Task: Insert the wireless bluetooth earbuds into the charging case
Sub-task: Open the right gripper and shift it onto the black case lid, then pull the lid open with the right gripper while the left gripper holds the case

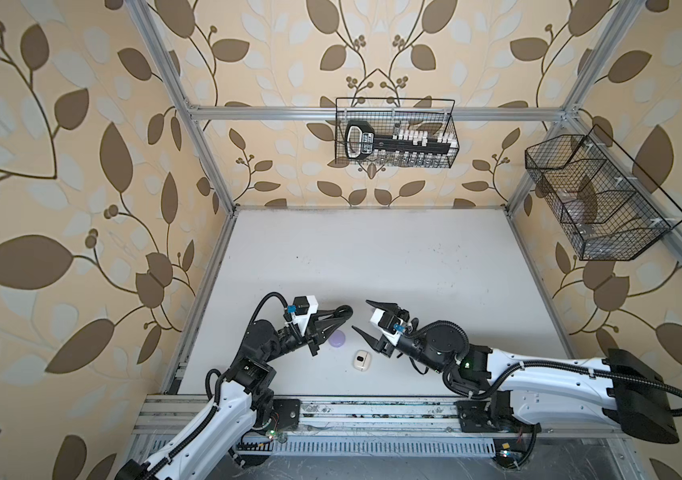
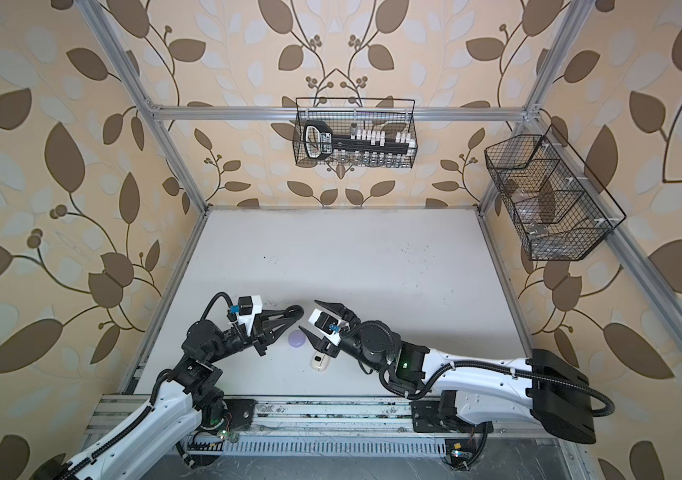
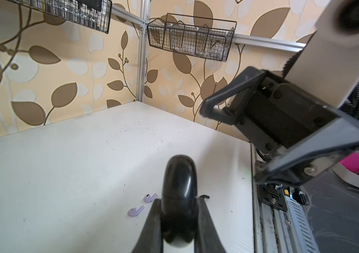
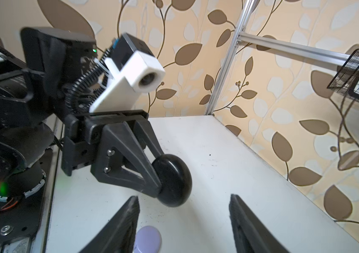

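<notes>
While the left gripper (image 3: 179,199) clamps a glossy black case (image 3: 179,175), right gripper (image 1: 360,316) agape, two lavender stemmed earbuds (image 3: 135,211) lie loose

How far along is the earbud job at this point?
Done: nothing is visibly seated. In hand: the left gripper is shut on the closed black case, held up toward the open right gripper. Left: two lavender earbuds lie loose on the table, the lavender case is closed, and the cream case has unclear contents.
</notes>
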Available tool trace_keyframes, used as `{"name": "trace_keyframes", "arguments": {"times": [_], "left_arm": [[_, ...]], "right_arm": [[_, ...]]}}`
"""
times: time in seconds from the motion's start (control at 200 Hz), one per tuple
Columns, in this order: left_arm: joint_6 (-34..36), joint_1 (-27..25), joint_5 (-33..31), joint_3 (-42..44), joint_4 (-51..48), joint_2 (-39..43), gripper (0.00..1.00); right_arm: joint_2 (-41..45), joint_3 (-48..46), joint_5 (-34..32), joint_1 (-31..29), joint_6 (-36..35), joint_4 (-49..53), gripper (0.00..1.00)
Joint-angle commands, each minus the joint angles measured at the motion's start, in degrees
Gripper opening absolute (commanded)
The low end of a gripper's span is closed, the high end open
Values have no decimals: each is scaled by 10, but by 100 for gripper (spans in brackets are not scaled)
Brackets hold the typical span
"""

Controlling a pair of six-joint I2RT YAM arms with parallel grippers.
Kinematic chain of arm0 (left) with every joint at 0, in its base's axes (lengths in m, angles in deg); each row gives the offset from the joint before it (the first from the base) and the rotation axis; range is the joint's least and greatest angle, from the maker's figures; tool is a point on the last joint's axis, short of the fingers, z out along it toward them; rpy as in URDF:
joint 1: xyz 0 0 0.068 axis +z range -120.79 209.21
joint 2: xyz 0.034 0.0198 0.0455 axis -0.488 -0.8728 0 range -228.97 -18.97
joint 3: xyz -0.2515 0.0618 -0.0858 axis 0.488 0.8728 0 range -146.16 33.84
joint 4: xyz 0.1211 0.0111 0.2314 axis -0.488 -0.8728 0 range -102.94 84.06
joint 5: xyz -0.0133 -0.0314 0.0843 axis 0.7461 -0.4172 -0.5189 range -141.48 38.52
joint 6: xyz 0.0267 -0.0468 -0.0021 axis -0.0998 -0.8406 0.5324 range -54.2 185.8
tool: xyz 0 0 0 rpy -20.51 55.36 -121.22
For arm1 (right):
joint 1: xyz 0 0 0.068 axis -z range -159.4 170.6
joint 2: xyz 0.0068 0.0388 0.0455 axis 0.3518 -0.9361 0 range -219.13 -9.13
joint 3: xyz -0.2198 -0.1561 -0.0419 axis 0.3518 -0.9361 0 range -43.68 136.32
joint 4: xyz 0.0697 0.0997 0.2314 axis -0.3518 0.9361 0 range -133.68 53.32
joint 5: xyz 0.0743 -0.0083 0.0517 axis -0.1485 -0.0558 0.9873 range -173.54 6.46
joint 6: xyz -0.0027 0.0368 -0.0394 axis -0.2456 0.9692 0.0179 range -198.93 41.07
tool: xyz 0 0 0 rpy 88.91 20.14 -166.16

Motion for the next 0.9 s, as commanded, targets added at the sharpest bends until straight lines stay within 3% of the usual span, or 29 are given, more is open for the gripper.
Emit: {"name": "trace_keyframes", "arguments": {"times": [0.0, 0.895], "left_arm": [[9, -4, 27, -15, 20, 15, 0], [-6, -17, 93, -18, 57, 6, 0]], "right_arm": [[-14, 27, 45, 9, 4, -15, 64], [-28, 44, 27, 19, 2, 2, 57]]}}
